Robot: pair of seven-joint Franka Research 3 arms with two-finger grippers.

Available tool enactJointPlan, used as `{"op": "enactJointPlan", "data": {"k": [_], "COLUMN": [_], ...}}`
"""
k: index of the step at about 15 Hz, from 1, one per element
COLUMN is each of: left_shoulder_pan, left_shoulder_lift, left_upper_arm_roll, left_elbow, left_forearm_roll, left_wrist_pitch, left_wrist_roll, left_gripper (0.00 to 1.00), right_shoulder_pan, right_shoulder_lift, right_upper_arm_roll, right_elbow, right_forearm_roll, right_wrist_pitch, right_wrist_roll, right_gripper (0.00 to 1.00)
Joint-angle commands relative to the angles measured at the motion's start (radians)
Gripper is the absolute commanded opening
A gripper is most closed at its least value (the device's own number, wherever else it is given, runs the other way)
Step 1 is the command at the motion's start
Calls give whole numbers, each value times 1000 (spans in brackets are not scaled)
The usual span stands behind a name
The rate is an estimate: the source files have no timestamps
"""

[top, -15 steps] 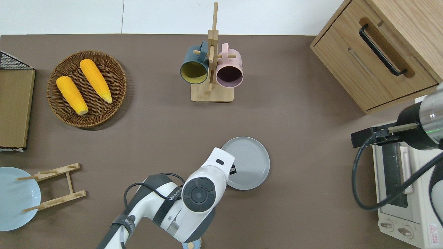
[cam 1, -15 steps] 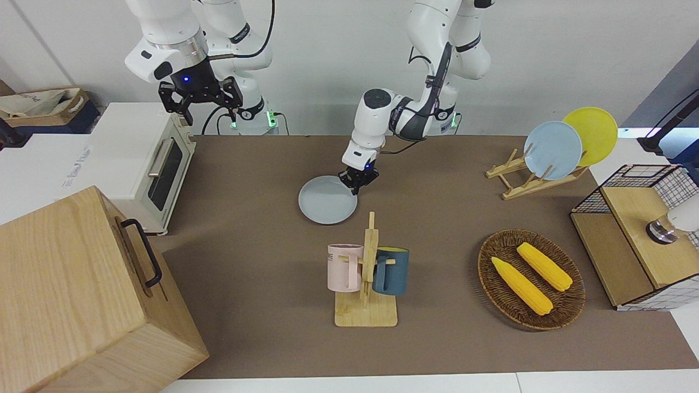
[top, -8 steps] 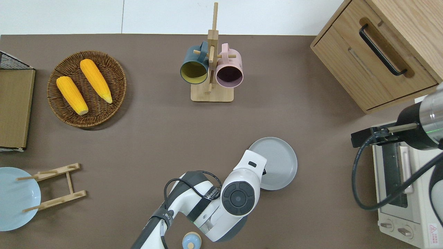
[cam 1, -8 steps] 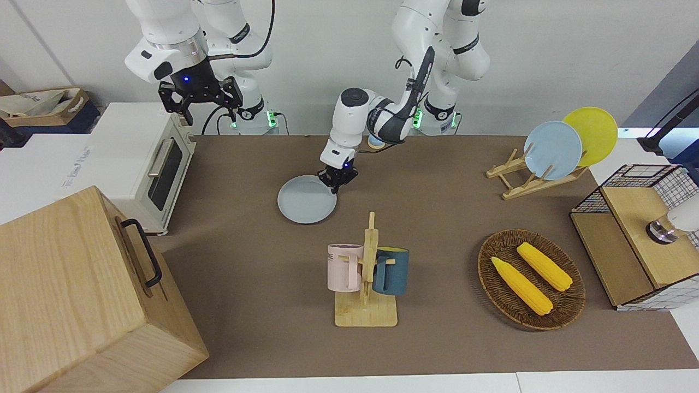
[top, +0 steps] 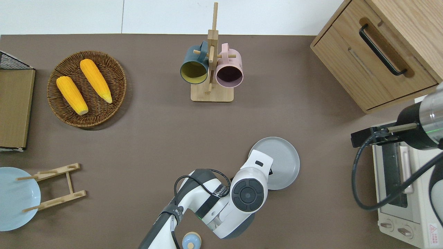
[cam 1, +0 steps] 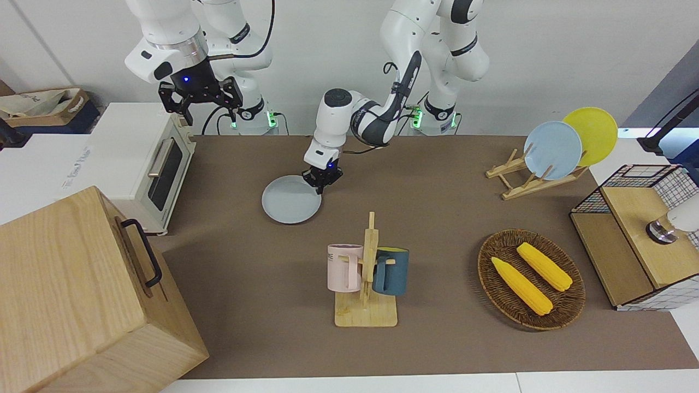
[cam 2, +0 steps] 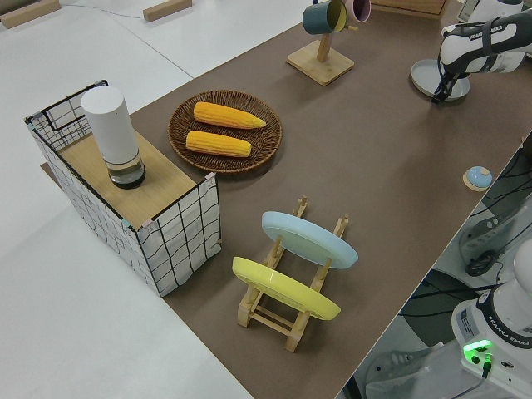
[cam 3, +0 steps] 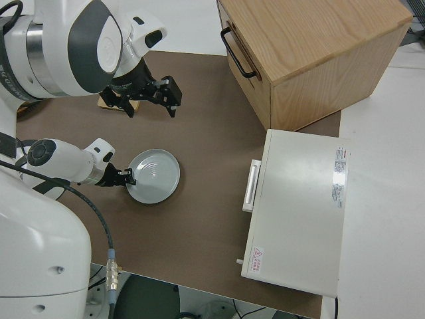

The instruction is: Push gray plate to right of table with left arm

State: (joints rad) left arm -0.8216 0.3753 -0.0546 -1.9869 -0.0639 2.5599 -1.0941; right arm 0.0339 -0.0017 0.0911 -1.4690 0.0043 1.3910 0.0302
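Plate-pushing scene on a dark brown table point(top: 155, 138): the gray plate point(top: 282, 160) lies flat at about five o'clock from the table's middle in the overhead view, toward the right arm's end, nearer to the robots than the mug rack point(top: 211, 69) and well apart from the white toaster oven point(top: 405, 193). The left gripper point(cam 1: 323, 180) is down at the plate's rim, at its eight o'clock edge in that view; whether its jaws are apart or together cannot be told. The right gripper point(cam 1: 200, 98) is parked with jaws spread. Judged by looks, the plate is rigid, smooth and light, likely to slide easily and to pivot if pressed off-centre, and breakable if ceramic; the raised rim is the sensible contact spot, pressed low and in line with the plate's middle
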Motion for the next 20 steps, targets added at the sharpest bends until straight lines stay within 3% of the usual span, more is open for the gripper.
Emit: {"op": "enactJointPlan", "data": {"k": [1,6,10,17,20], "left_shoulder_pan": [-4,65,146,327,400], "left_shoulder_lift": [-30,-145,-255,-433,-492], "left_upper_arm_roll": [16,13,21,27,27], "left_elbow": [11,-3,-4,-1,7], "left_forearm_roll": [-2,-63,-117,-102,-3], "left_wrist_pitch": [-85,-197,-386,-638,-728], "left_wrist_roll": [32,141,302,535,638], "left_gripper": [773,884,983,987,989], "right_shoulder_pan": [-11,-11,-11,-11,-11], "right_shoulder_lift": [-8,-8,-8,-8,-8], "right_upper_arm_roll": [6,6,6,6,6], "right_elbow": [-1,-1,-1,1,1], "right_forearm_roll": [8,8,8,8,8], "right_wrist_pitch": [-12,-12,-12,-12,-12], "right_wrist_roll": [-1,-3,-1,-1,-3], "right_gripper": [983,983,983,983,983]}}
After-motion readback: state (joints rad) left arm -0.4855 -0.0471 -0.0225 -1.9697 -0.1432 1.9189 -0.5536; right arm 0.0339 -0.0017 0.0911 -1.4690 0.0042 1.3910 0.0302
